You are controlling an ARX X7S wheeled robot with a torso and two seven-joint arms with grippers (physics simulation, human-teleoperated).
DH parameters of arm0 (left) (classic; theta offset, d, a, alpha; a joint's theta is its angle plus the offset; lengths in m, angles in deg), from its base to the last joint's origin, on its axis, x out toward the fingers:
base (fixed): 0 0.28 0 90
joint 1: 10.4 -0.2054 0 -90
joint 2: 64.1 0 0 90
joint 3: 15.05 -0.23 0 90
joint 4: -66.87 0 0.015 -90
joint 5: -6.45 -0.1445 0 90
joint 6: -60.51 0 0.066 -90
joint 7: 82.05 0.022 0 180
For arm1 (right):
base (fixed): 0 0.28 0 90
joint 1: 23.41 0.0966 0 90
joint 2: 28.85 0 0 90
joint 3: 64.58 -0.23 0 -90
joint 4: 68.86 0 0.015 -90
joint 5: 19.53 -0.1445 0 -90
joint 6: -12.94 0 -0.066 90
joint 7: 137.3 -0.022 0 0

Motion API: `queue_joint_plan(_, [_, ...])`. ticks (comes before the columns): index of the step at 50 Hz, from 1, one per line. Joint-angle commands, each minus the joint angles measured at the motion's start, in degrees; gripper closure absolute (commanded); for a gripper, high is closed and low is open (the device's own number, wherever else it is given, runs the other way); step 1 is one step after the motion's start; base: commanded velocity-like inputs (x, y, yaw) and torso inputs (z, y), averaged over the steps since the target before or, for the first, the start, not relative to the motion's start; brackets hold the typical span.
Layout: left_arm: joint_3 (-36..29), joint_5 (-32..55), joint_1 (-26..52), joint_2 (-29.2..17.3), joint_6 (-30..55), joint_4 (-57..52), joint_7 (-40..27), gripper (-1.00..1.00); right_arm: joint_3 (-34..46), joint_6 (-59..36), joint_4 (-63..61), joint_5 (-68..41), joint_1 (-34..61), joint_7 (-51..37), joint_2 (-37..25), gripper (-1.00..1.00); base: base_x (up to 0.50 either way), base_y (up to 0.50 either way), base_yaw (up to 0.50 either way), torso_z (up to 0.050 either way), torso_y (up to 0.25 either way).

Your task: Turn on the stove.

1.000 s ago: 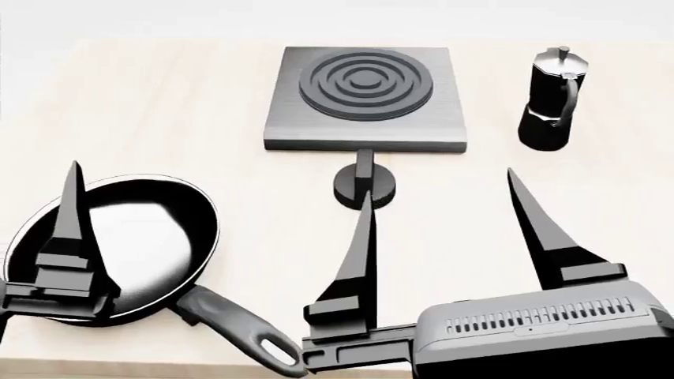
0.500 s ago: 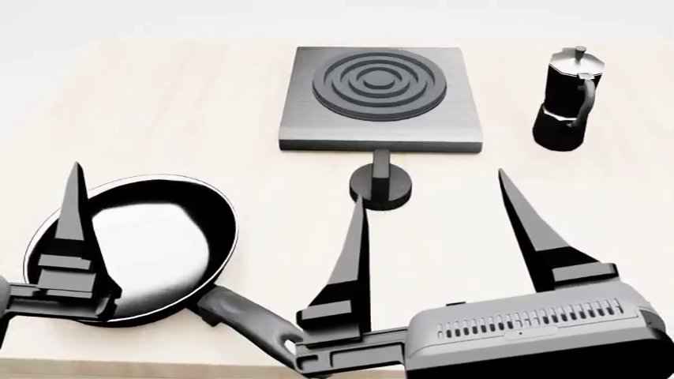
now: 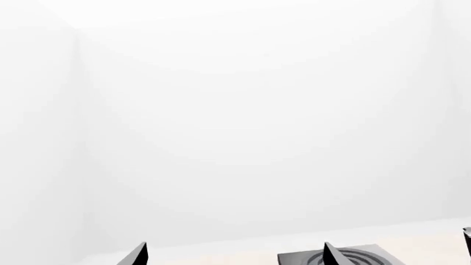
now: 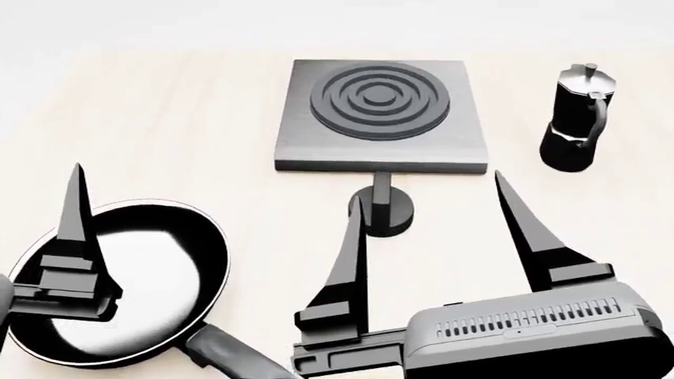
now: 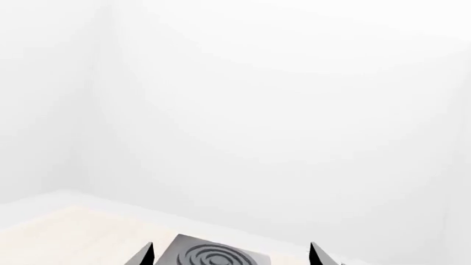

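Starting at the near left, the left claw (image 4: 74, 237) hangs over the black frying pan (image 4: 126, 276); only one finger shows in the head view, but its wrist camera catches two tips set apart with nothing between them, so it looks open and empty. Moving right along the pale counter (image 4: 179, 118), we reach the stove (image 4: 380, 110), a flat grey plate with dark burner rings sitting centre and far, and just in front of its near edge the small black knob (image 4: 384, 207) on its round base. That knob is the thing to take: rigid, smooth, likely a little slippery, so the sensible hold is across the upright fin, pinched from both sides and twisted. The plate itself looks heavy and stays put. Next, the right claw (image 4: 432, 229) is spread wide and holding nothing, its long fingers pointing forward, the left one reaching up just beside the knob, the right one well off to the side; the arm lies low and near. Far right stands the moka pot (image 4: 574, 118), well apart from everything.
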Motion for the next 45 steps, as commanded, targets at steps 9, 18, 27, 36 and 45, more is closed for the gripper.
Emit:
queue_joint_plan(9, [-0.22,0.39,0.15,-0.38,0.03,-0.03,-0.53,-1.0,0.37,-0.21,-0.02,-0.96,0.43,-1.26,-0.64,-1.0,0.23,0.0,0.0,0.0,0.0])
queue_joint_plan(18, [-0.29,0.64,0.17,-0.47,-0.05,-0.03,-0.73,-1.0,0.32,0.3,0.11,-1.32,0.31,-1.58,-1.03,-1.0,0.23,0.0,0.0,0.0,0.0])
queue_joint_plan(27, [-0.31,0.84,0.11,-0.62,-0.22,0.1,-0.95,-1.0,0.55,0.32,0.21,-1.62,0.45,-2.1,-1.36,-1.0,0.21,0.0,0.0,0.0,0.0])
queue_joint_plan(36, [-0.33,1.21,0.28,-0.66,-0.01,-0.02,-1.18,-1.0,0.39,0.46,0.22,-2.47,0.63,-2.64,-1.79,-1.0,0.21,0.0,0.0,0.0,0.0])
queue_joint_plan(45, [-0.44,1.28,0.36,-0.92,-0.07,-0.01,-1.32,-1.0,0.69,0.57,0.23,-3.44,0.98,-3.69,-2.41,-1.0,0.21,0.0,0.0,0.0,0.0])
